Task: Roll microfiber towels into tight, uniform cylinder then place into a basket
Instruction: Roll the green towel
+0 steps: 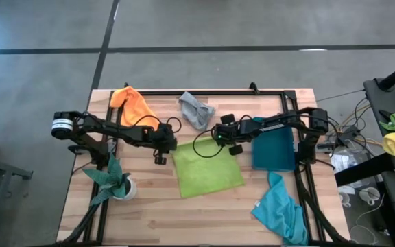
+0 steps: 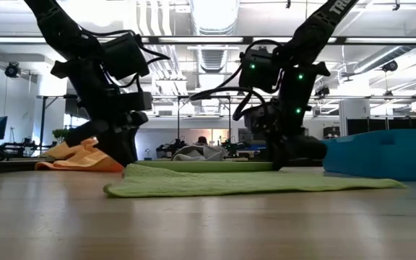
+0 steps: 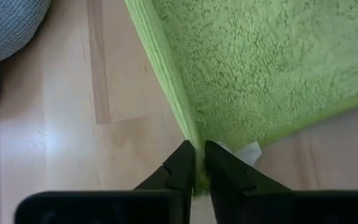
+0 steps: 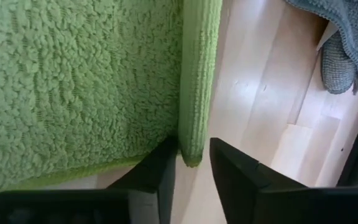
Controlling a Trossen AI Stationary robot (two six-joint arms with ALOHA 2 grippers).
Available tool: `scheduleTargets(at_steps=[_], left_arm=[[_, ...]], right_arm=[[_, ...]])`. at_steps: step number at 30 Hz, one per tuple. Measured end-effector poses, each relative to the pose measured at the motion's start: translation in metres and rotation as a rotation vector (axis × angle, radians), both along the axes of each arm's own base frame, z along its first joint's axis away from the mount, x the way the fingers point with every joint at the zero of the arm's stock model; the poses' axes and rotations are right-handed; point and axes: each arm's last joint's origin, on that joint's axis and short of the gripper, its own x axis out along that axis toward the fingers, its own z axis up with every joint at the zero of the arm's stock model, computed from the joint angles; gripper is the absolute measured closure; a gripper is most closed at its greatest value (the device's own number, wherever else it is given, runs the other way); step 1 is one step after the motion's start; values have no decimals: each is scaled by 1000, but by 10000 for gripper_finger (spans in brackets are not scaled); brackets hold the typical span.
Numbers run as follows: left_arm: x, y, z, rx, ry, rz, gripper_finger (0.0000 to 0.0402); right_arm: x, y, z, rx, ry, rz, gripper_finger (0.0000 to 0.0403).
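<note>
A: Left pincer (image 3: 199, 177) pinches one far corner of the lime green towel (image 1: 206, 168), nearly shut; why?

B: To hold that mid-tabletop (image 1: 156, 213) edge flat. Right pincer (image 4: 191, 168) straddles the other corner, slightly parted. Basket (image 1: 274, 152) waits near the right edge.

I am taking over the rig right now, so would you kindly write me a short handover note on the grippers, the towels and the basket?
Left gripper: pinching a far corner of the lime green towel, which lies flat mid-table.
Right gripper: at the towel's other far corner, fingers parted around the hem.
Orange towel and grey towel: crumpled at the far edge. Turquoise towel: crumpled at the near right.
Basket: right of the green towel, nothing visible in it.
Done: green towel spread out.
Left: roll all four and place them in the basket.
</note>
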Motion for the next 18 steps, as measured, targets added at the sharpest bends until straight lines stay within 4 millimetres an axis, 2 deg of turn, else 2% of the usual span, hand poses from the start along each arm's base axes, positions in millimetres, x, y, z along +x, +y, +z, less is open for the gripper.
scheduleTargets(at_steps=[6,18], left_arm=[[1,0,1,19,4,-47,345],[4,0,5,21,-11,-72,343]], right_arm=[[3,0,8,19,0,11,294],[3,0,13,25,-3,-28,299]])
